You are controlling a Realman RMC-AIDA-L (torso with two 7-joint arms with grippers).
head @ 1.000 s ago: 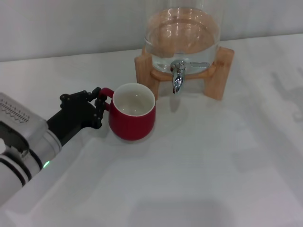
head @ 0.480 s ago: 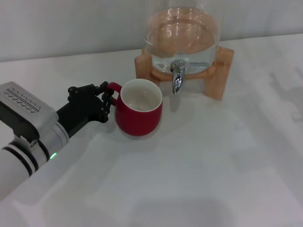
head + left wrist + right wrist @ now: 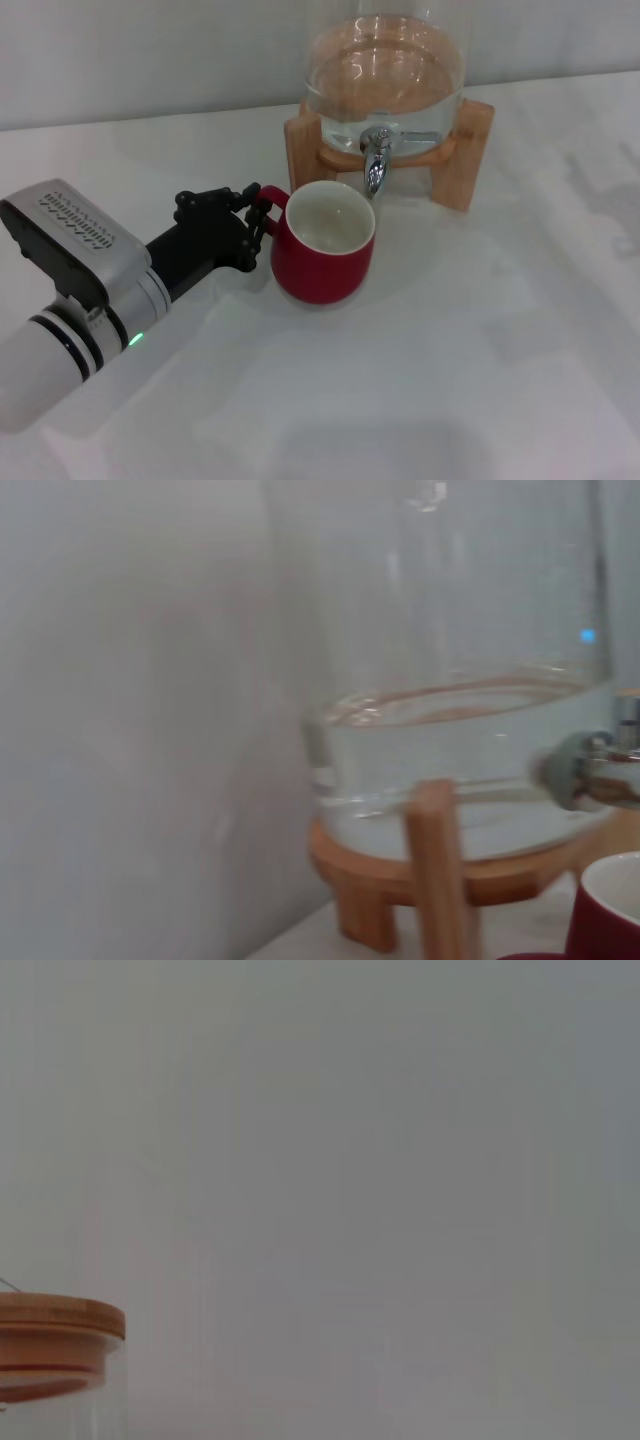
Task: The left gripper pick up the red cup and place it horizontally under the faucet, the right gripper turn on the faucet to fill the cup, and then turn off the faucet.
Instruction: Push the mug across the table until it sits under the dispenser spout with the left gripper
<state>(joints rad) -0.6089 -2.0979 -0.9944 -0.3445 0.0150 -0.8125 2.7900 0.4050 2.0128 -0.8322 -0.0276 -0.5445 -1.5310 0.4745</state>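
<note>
Cup now nearer the tap vs 0.5 s ago, carried rightward.

L gripper (image 3: pixel 258 215) clamped on the handle of the red cup (image 3: pixel 323 256); cup upright just above white table (image 3: pixel 450 350), rim just below and beside faucet (image 3: pixel 376 160) spout. L wrist view adds glass dispenser (image 3: pixel 455 680), water level, wooden stand (image 3: pixel 440 870); R wrist view only shows wooden lid (image 3: pixel 55 1345) and wall.

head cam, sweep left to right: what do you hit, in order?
Left arm's grey perforated box → left gripper, shut on the red cup's handle → red cup → faucet → right leg of the wooden stand. The right gripper does not show in this view.
</note>
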